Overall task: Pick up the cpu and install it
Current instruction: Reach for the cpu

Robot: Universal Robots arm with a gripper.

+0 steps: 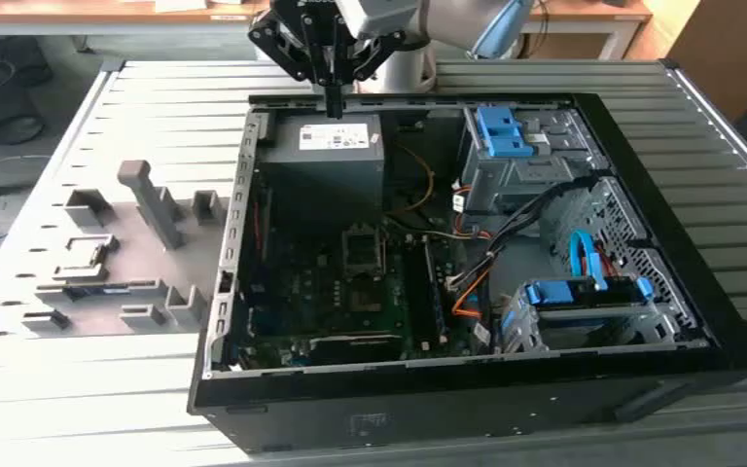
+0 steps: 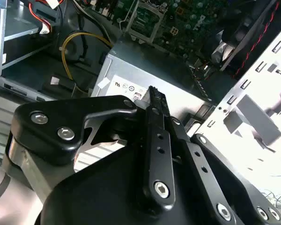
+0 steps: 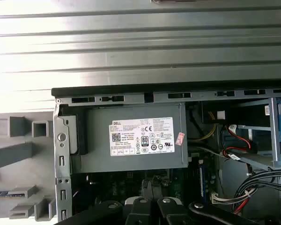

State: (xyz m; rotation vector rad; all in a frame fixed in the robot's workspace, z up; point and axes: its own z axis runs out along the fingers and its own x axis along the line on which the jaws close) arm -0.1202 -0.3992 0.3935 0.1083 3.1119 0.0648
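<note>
Gripper (image 1: 334, 105) first: where does it hang in the exterior view?

Above the far end of the open computer case (image 1: 718, 321), right over the grey power supply (image 1: 324, 165). Its fingers are drawn together into one thin point aimed down.

And the cpu?

I cannot pick it out for certain. On the motherboard (image 1: 335, 311) the dark socket frame (image 1: 363, 245) encloses a duller grey patch, but I cannot tell whether that is the chip's metal top. The grey holder tray (image 1: 36, 243) lies on the slatted table (image 1: 153, 107) at the exterior view's left. Its square nests are the same grey.

What about the second wrist view?

The black fingers (image 2: 152, 117) lie flat against each other, tip over the labelled power supply. Beyond it the socket shows as a silvery frame around a dark middle, its contents too small to judge.

And the first wrist view?

It looks down on the power supply's white label, with the case rim and table slats beyond. The gripper's black links are near the motherboard, and the tray's nests sit outside the case wall.
</note>
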